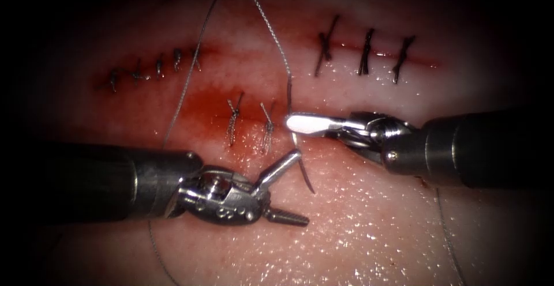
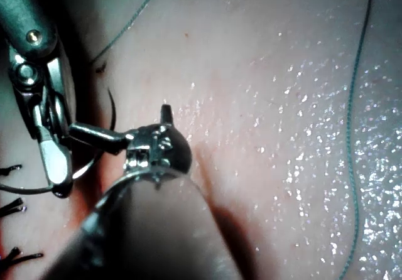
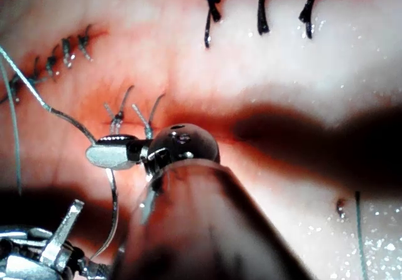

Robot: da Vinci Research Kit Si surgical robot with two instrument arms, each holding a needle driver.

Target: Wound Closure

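Note:
My right tool (image 1: 291, 123) comes in from the right with its jaws shut on the curved needle (image 1: 303, 168), near its thread end. The needle hangs down across the cut (image 1: 202, 113) just right of two pale stitches (image 1: 234, 121); its point appears free over the tissue (image 1: 358, 228), though I cannot be sure. Thread (image 1: 202, 26) rises from the needle's upper end, arcs left and drops behind the left shaft. My left tool (image 1: 301, 188) stands open and holds nothing, its upper jaw right beside the needle. The right wrist view shows the shut jaws (image 3: 103, 156) on the needle (image 3: 114, 211).
Three dark stitches (image 1: 366, 52) close a cut at the upper right. Several small stitches (image 1: 156, 67) sit at the upper left. Red fluid (image 1: 199, 110) stains the tissue around the middle cut. Loose thread (image 1: 447, 234) trails at the lower right, seen too in the left wrist view (image 2: 352, 135).

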